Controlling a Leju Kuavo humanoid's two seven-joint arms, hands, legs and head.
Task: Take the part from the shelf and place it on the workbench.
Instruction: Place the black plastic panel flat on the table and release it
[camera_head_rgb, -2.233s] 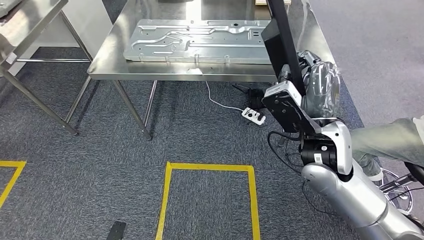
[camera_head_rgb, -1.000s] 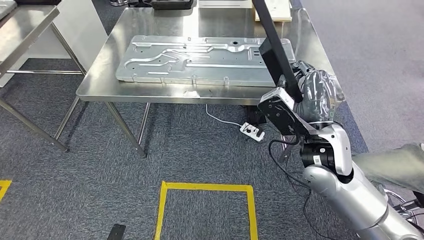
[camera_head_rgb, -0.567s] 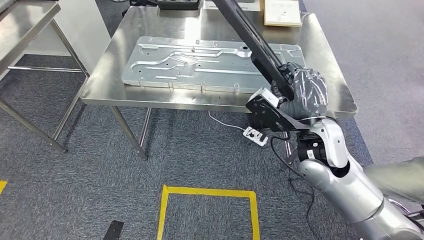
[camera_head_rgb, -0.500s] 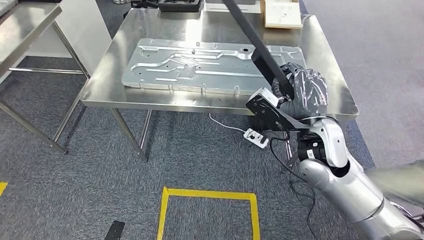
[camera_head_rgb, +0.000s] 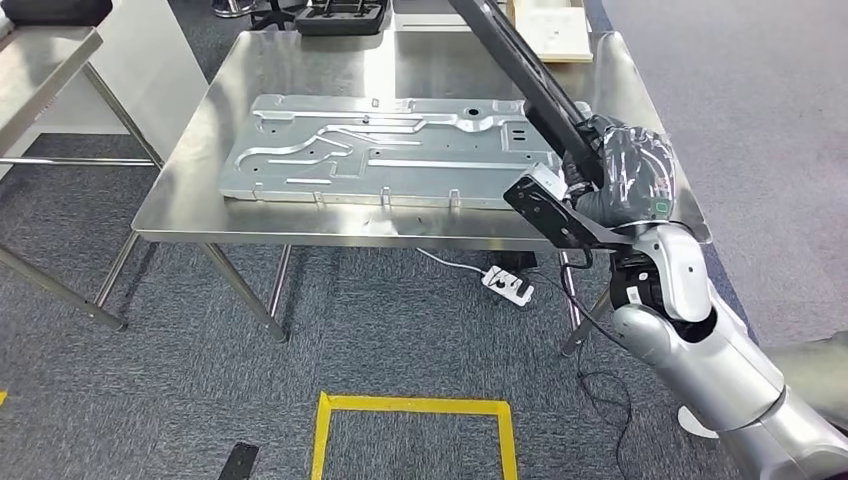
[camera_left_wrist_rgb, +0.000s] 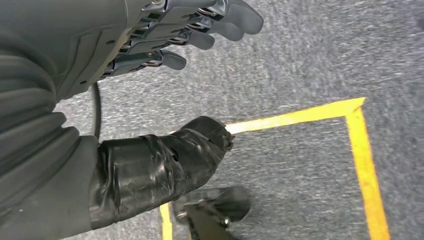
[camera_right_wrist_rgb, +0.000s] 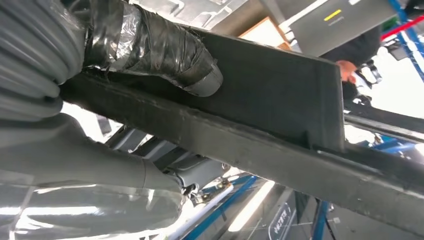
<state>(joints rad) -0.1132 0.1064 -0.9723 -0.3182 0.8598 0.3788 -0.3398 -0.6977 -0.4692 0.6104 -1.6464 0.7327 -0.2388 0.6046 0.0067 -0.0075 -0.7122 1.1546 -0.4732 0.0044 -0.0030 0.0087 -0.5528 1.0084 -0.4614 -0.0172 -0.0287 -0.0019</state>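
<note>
My right hand (camera_head_rgb: 620, 175) grips a long black flat part (camera_head_rgb: 520, 70) near its lower end. The part slants up and away over the right half of the steel workbench (camera_head_rgb: 330, 228), its far end leaving the top of the head view. The hand is level with the bench's near right corner. In the right wrist view the taped thumb (camera_right_wrist_rgb: 160, 50) presses on the black part (camera_right_wrist_rgb: 280, 100). My left hand (camera_left_wrist_rgb: 165, 45) hangs over the carpet with its fingers apart and nothing in it.
A large stamped metal panel (camera_head_rgb: 380, 145) covers the bench's middle. A black tray (camera_head_rgb: 335, 15) and a wooden board (camera_head_rgb: 550, 25) sit at its back. A power strip (camera_head_rgb: 507, 287) and cables lie under it. Another steel table (camera_head_rgb: 40, 60) stands left. Yellow tape (camera_head_rgb: 410, 405) marks the floor.
The whole view has shifted as the camera moved nearer the bench. My right hand has come down a little, and the part now leans further over the top.
</note>
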